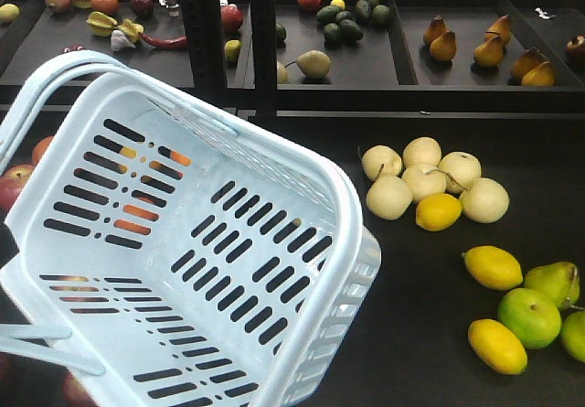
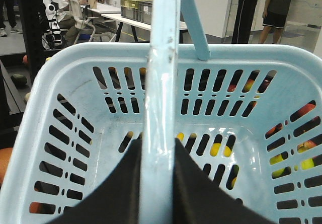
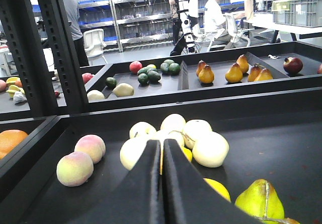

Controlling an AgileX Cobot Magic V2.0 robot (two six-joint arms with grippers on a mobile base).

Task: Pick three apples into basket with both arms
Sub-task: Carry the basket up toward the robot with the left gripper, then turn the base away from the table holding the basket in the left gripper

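The pale blue basket hangs tilted over the left half of the black tray, and nothing lies inside it. My left gripper is shut on the basket's handle, a black finger on either side of the bar. One red apple peeks out at the far left, partly behind the basket rim. Red and orange patches show through the slots; I cannot tell which are apples. My right gripper is shut with nothing in it, low over the tray and facing the pale round fruits.
Pale round fruits, lemons, a green pear and a green fruit lie right of the basket. Two peaches sit left of the right gripper. A black shelf upright and back trays with pears stand behind.
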